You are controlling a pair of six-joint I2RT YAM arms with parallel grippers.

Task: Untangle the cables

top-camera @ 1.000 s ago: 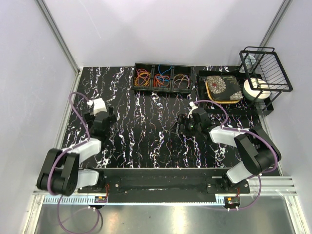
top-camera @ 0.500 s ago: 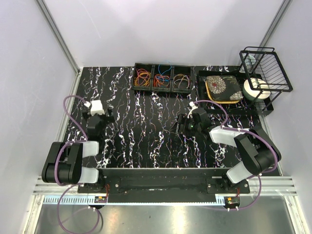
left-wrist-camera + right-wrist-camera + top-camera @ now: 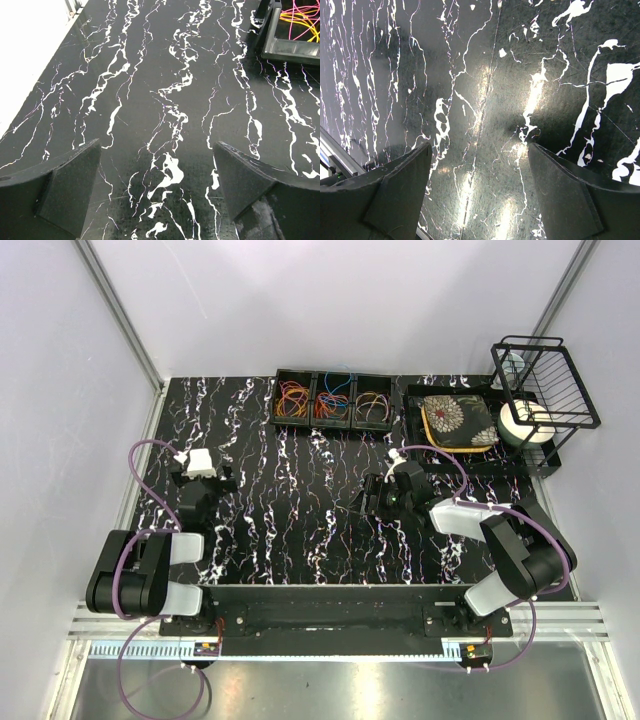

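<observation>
The cables lie in three black bins at the table's back: orange, red and yellow loops in the left bin (image 3: 293,398), red and blue in the middle bin (image 3: 331,399), orange and purple in the right bin (image 3: 372,402). A corner of one bin with pink and yellow cables (image 3: 300,15) shows in the left wrist view. My left gripper (image 3: 203,476) is open and empty over bare table at the left. My right gripper (image 3: 368,498) is open and empty over bare table near the middle. Both wrist views show jaws wide apart, nothing between.
A black tray (image 3: 415,430) with a floral pouch (image 3: 455,421) sits at the back right. A black wire rack (image 3: 545,380) with a white roll (image 3: 523,423) stands beside it. The table is black marble-patterned (image 3: 290,500), walled at left and back.
My left arm has moved only a little, the gripper turning and shifting slightly back. The right arm has not moved.
</observation>
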